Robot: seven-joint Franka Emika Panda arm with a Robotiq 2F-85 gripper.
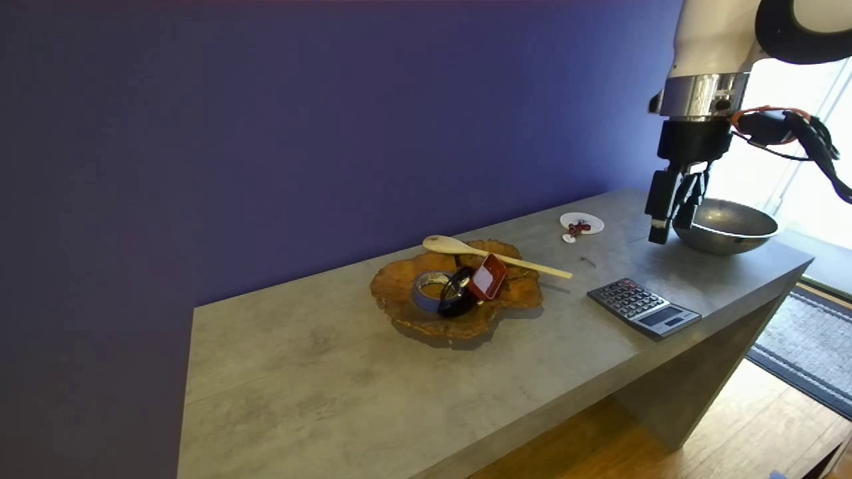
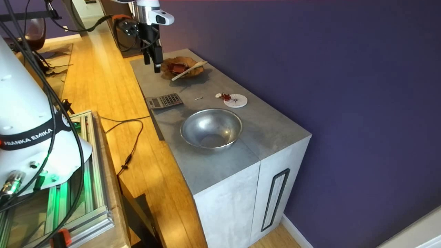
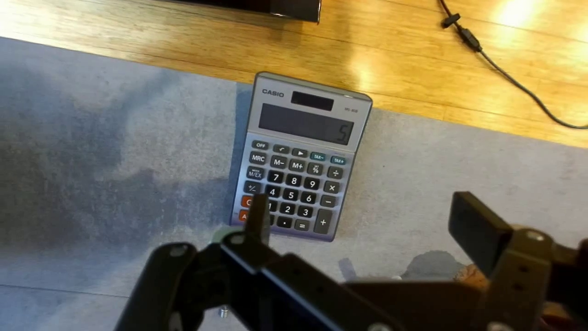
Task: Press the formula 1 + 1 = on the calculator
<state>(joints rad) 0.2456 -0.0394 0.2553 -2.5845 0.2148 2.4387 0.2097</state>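
Observation:
The calculator is a flat grey slab with dark keys and two orange ones. It lies flat near the table's edge in both exterior views (image 1: pixel 642 307) (image 2: pixel 165 101) and fills the middle of the wrist view (image 3: pixel 298 151). Its display shows a 5. My gripper is in the air above the table in both exterior views (image 1: pixel 672 226) (image 2: pixel 152 66), apart from the calculator. In the wrist view, the gripper (image 3: pixel 360 207) is open with nothing between its fingers. Its left finger hides the 0 key and parts of the 1 and orange keys.
A metal bowl (image 1: pixel 725 229) (image 2: pixel 212 129) stands near the calculator. A wooden tray (image 1: pixel 399 286) holds tape, a red box (image 1: pixel 488 277) and a wooden spoon (image 1: pixel 492 255). A small white dish (image 1: pixel 586 221) lies toward the wall. A cable (image 3: pixel 510 80) lies on the floor.

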